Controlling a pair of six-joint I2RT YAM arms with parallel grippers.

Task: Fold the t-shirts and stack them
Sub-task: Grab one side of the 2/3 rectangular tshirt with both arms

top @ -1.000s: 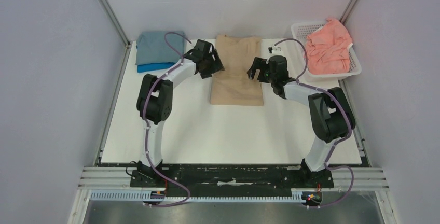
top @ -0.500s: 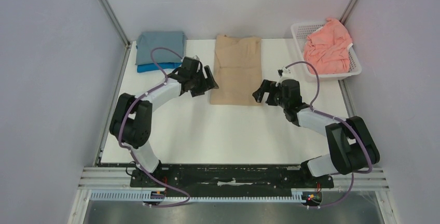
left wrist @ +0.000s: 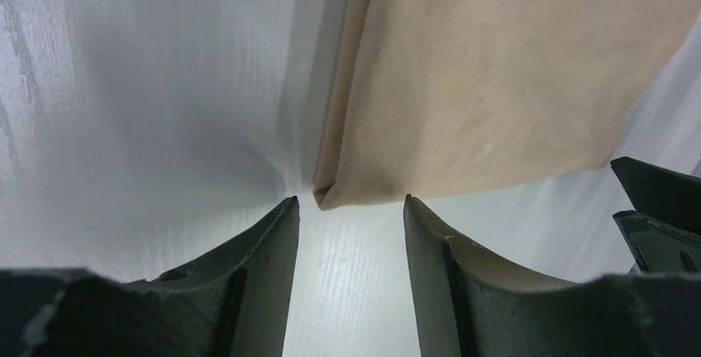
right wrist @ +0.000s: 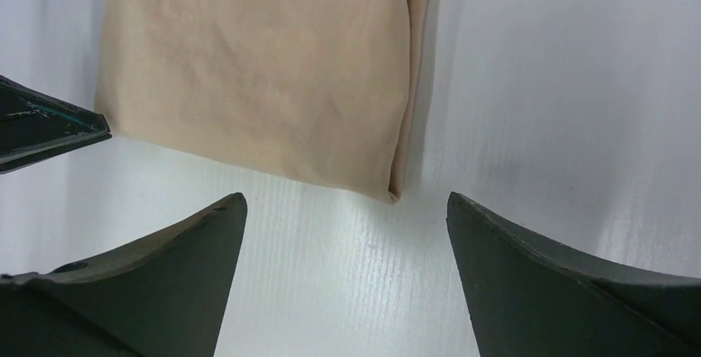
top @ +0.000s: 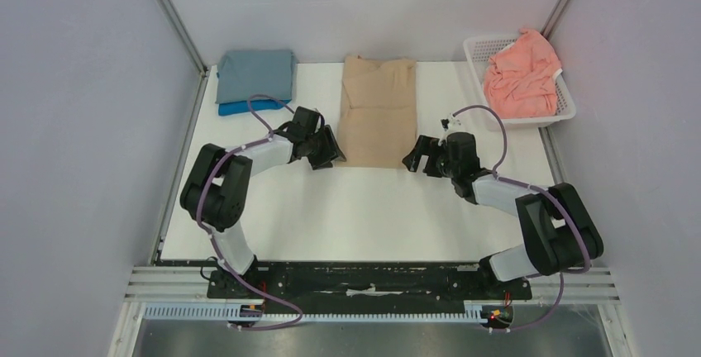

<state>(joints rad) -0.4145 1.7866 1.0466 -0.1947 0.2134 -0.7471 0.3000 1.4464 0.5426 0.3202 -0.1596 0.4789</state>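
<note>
Both near corners of folded tan shirt (top: 379, 113) flanked, left gripper (left wrist: 351, 204) partly open, empty, corner just ahead of it, right gripper (right wrist: 347, 200) wide open, empty, shirt flat on table (top: 372, 216), mid-rear, pink shirt (top: 521, 76) in basket (top: 565, 111).

Bright blue t-shirt (top: 240, 108): mostly covered by grey-blue t-shirt (top: 255, 74); only a near strip is shown.
Tan t-shirt (left wrist: 496, 68): cut off by the upper edge in both wrist views.
Basket (top: 477, 49): interior largely hidden by salmon-pink t-shirt (top: 521, 76).
Left gripper (left wrist: 351, 204), right gripper (right wrist: 345, 198): fingers cut off at the lower edge of the wrist views.
</note>
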